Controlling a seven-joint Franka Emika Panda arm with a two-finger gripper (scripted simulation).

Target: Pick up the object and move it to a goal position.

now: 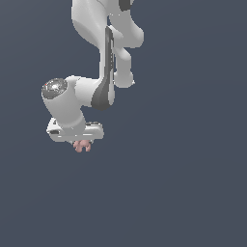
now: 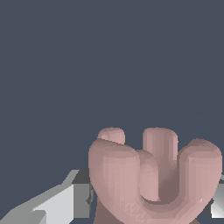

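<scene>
The object is a tiny pinkish-tan lump with rounded lobes. In the exterior view it sticks out just beneath the white gripper, left of centre. In the wrist view the object fills the space between the two grey-white fingers, one finger on each side and against it. The gripper is shut on the object. The fingertips are hidden behind the object in the exterior view.
The white-grey arm comes down from the top of the exterior view. A plain dark blue-grey surface lies all around; nothing else shows on it.
</scene>
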